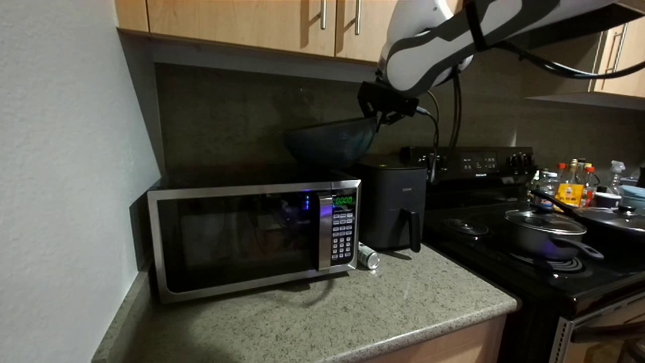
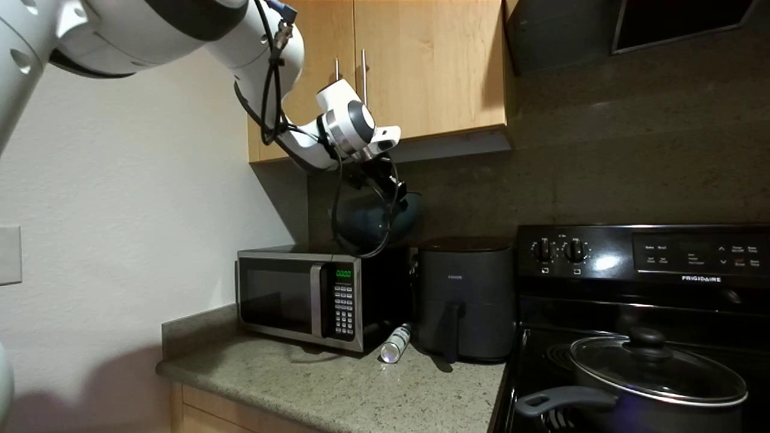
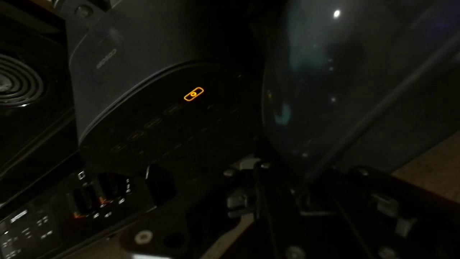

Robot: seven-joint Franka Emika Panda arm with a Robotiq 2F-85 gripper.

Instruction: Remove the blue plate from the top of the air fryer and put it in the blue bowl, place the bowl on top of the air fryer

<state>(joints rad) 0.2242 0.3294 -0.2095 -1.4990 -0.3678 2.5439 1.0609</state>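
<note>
Beginning at far left with a pale wall (image 1: 60, 151), then coming to a silver-and-black microwave (image 1: 242, 237) on a speckled counter (image 1: 403, 307), glowing with green digits (image 1: 344, 200). Holding up the blue bowl (image 1: 330, 143) over the microwave's right rear part, leaving contact with its top unclear. Tilting slightly, with the right-hand rim higher in an exterior view. Hiding most of the inside, giving no way to tell the blue plate's place. Clenching that higher rim in the black gripper (image 1: 379, 121), at the end of a white robot arm (image 1: 428, 63). Including, lower down, a can (image 2: 395, 344) lying sideways between microwave and air fryer (image 1: 388, 204). Standing the air fryer upright on the counter, pointing its handle (image 2: 451, 331) outward and, in the wrist view, showing an orange light (image 3: 193, 94) on top. Finishing at right with a black stove (image 1: 478, 257), bearing a lidded pot (image 1: 541, 242), near bottles (image 1: 588, 189).
</note>
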